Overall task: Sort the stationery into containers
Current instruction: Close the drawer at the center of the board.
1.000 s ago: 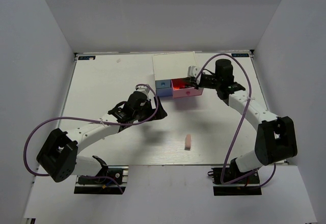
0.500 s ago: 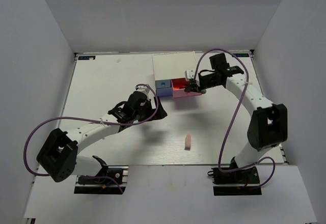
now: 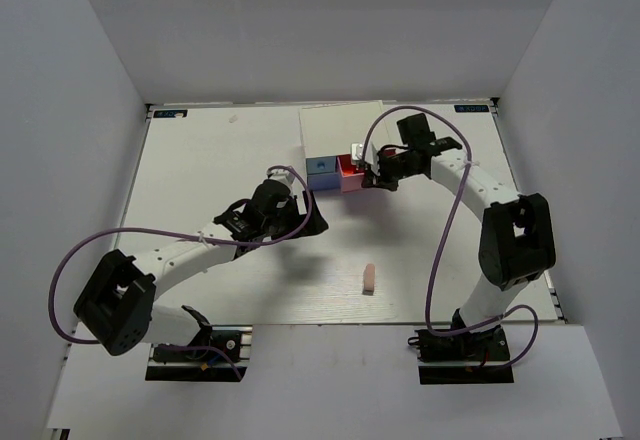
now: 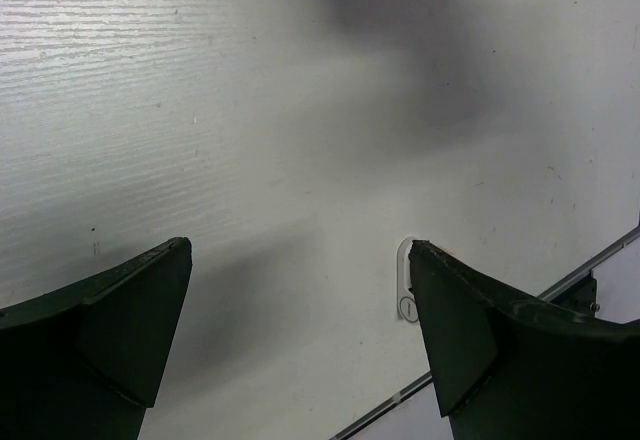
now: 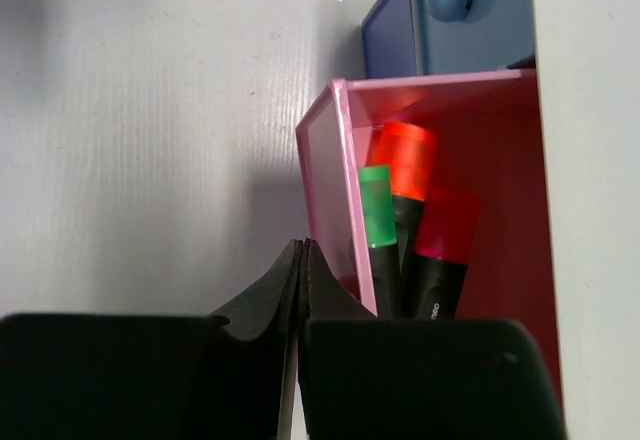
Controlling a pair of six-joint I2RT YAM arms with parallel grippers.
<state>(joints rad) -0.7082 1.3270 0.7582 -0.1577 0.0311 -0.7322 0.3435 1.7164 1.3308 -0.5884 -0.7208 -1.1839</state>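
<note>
Pink drawer (image 5: 328, 180) beside closed R claw (image 5: 302, 247)

Links of left arm (image 3: 175, 255) and right arm (image 3: 468, 182): white; joint housings: black. One purple cable (image 3: 52, 295) loops along each. Fingers (image 4: 110, 330) of left gripper (image 4: 300, 310): dark, wedge-shaped.

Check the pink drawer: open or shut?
Open. The pink drawer sticks out from the box, three highlighters visible inside.

Bright, even overhead light on the white table (image 3: 200, 160), soft grey shadow beside the left arm (image 3: 190, 250), pink drawer (image 5: 325, 190) glowing red — translucent, left gripper (image 4: 300, 248) fingers (image 4: 110, 330) dark, soft-edged up close.
</note>
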